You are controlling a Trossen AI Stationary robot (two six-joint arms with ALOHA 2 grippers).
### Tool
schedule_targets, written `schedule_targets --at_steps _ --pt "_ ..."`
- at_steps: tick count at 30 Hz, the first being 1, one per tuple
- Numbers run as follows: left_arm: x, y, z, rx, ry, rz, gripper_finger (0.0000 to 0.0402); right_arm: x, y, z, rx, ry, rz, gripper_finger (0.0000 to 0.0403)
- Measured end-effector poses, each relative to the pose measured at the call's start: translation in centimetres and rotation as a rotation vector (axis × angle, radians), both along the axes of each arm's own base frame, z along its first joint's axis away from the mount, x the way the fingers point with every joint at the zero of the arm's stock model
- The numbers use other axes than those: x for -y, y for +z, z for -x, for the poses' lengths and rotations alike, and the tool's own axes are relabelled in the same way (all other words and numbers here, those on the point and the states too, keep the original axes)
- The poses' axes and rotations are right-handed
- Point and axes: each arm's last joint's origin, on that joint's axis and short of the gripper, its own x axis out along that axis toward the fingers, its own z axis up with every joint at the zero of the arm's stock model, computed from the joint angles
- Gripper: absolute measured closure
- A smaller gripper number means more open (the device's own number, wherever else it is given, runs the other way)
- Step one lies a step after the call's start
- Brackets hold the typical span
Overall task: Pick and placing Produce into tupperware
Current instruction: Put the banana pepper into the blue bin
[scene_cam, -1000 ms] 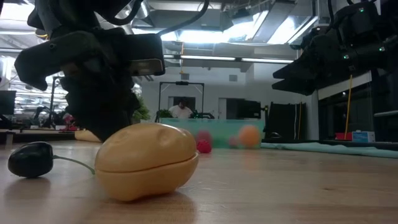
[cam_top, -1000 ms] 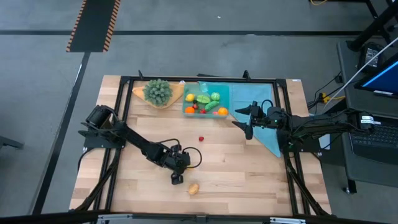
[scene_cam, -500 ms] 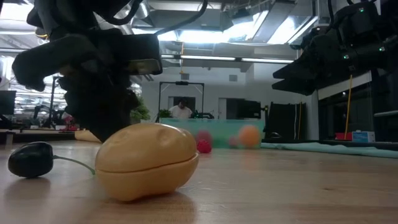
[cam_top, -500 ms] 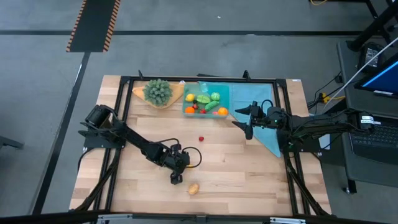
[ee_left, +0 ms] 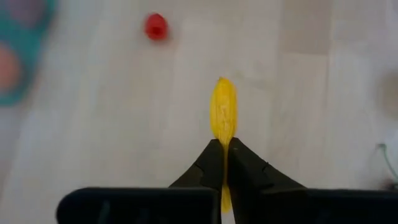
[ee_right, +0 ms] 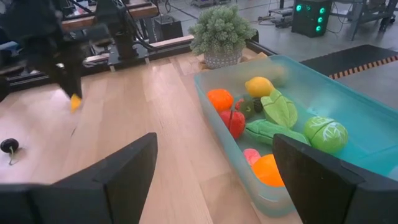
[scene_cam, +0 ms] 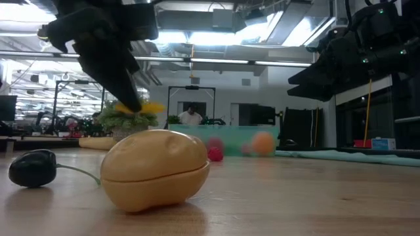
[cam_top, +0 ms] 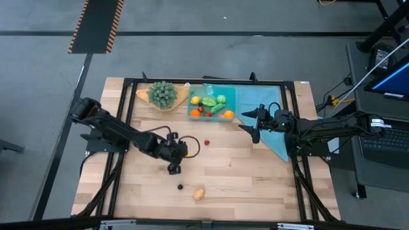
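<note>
Left gripper [ee_left: 224, 152] pinches a slim yellow toy fruit [ee_left: 223, 115] above the pale wooden surface [cam_top: 255, 179], centre of the high view.
The clear teal-tinted plastic container [cam_top: 229, 96], holding produce, sits at upper centre; a tan toy potato [cam_top: 199, 193] lies at lower centre. Right gripper [cam_top: 250, 122], fingers spread wide, hovers at right.

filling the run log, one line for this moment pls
left claw: shut on thin yellow toy fruit, lifted | right claw: open, beside clear teal container
</note>
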Motion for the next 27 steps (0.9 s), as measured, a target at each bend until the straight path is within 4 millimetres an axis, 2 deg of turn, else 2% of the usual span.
schedule_targets --at_steps 7,14,22,27 --pt "-1.8 0.9 3.6 0.084 0.049 -0.037 0.0396 0.0 -0.1 0.0 -0.009 0.000 -0.002 0.0083" --pt "-3.2 1.0 7.0 0.271 0.082 -0.029 0.0392 0.0 -0.1 0.0 -0.010 0.000 -0.002 0.0083" --pt "-4.1 0.7 8.9 0.511 0.018 -0.031 0.0393 0.0 -0.1 0.0 -0.009 0.000 -0.002 0.0083" --pt "-4.9 -0.6 9.3 0.668 -0.018 -0.068 0.0398 0.0 -0.1 0.0 -0.004 -0.001 -0.002 0.0083"
